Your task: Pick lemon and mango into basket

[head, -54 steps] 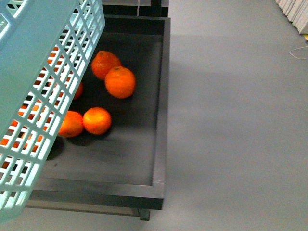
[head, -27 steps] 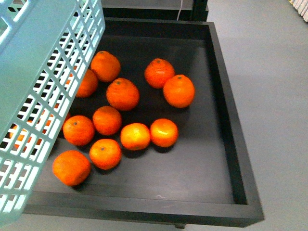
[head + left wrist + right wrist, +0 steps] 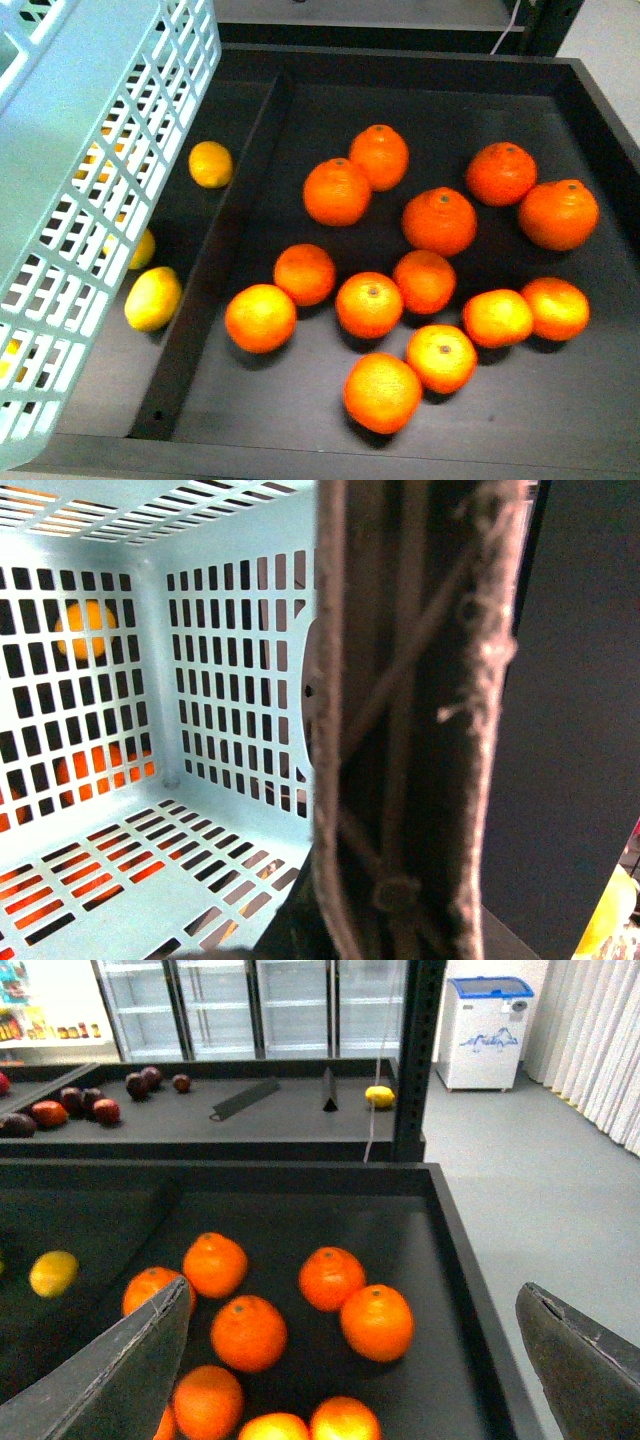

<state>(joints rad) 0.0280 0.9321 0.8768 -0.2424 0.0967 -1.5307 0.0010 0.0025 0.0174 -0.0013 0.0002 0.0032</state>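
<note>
Behind basket wall, lemon partly hidden; right pincer spread; left pincer state unclear.

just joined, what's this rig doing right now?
Fruit-picking run, nothing picked yet. The basket hangs tilted at the left over a black tray; the left wrist view shows no fruit inside it. Lemons lie in the tray's left compartment, partly behind the basket; oranges fill the right one. The right end effector is open and empty above the oranges. No mango I can make out.
</note>
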